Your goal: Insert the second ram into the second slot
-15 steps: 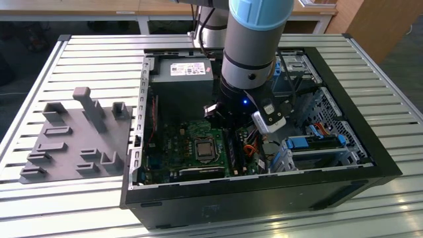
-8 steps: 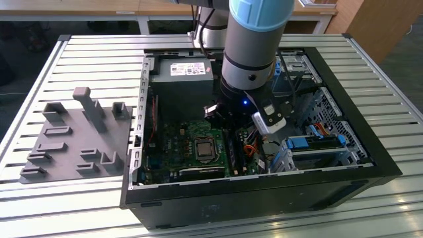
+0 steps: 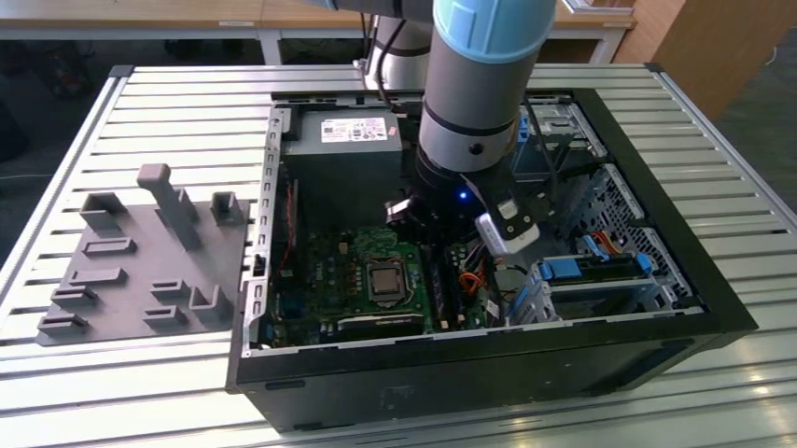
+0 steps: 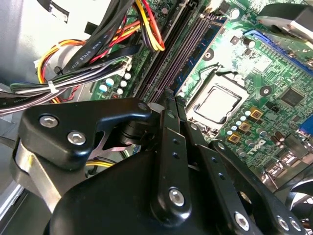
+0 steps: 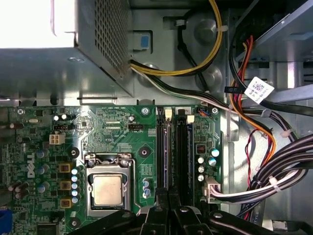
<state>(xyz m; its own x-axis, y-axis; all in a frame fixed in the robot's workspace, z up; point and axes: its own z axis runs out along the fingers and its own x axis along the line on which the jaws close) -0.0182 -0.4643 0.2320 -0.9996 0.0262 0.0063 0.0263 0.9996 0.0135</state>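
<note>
Two long dark slots (image 5: 161,156) are seen on the glossy green board (image 5: 112,137), by the case (image 3: 498,341) side where the cables (image 5: 274,181) are bundled. The end effector (image 4: 170,98) is narrowed, and its matte black fingers are nearly together over the slots. A thin, flat blue ram (image 4: 208,41) seems to be seated beside the metal socket (image 5: 107,188); whether it is the second one cannot be told. If pressure is applied off-centre, the brittle stick could be tilted, or the latches left open.
</note>
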